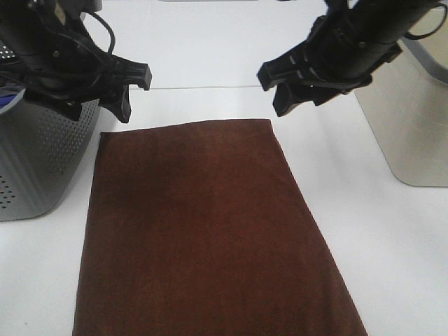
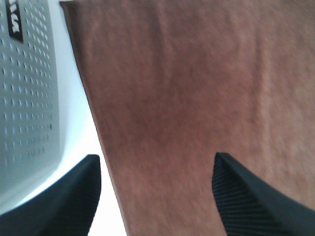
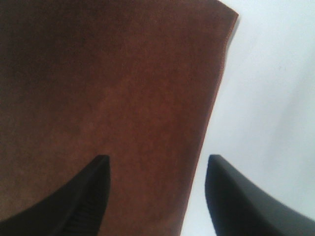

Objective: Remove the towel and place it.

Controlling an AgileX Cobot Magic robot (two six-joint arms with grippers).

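Towel (image 1: 203, 231), dark brown and plush, lies spread flat on the white tabletop (image 1: 364, 231). Its near end runs out of the high view at the bottom, and its far edge lies across the middle of the tabletop.

The left gripper (image 1: 136, 94) hangs over the towel's far left corner with its jaws spread wide and nothing between them. In its wrist view one finger (image 2: 74, 196) is over the bare strip of tabletop between the towel's edge and a grey perforated basket (image 1: 42, 161), and the other is over the cloth.

The right gripper (image 1: 271, 91) hangs over the far right corner, likewise spread and holding nothing. In its wrist view one finger (image 3: 83, 196) is over the towel and the other over bare tabletop, with the stitched hem running between them.

No fingertip touches the cloth.

The basket stands just beside the towel's left edge. A pale beige bin (image 1: 413, 133) stands on the right, well apart from the towel.
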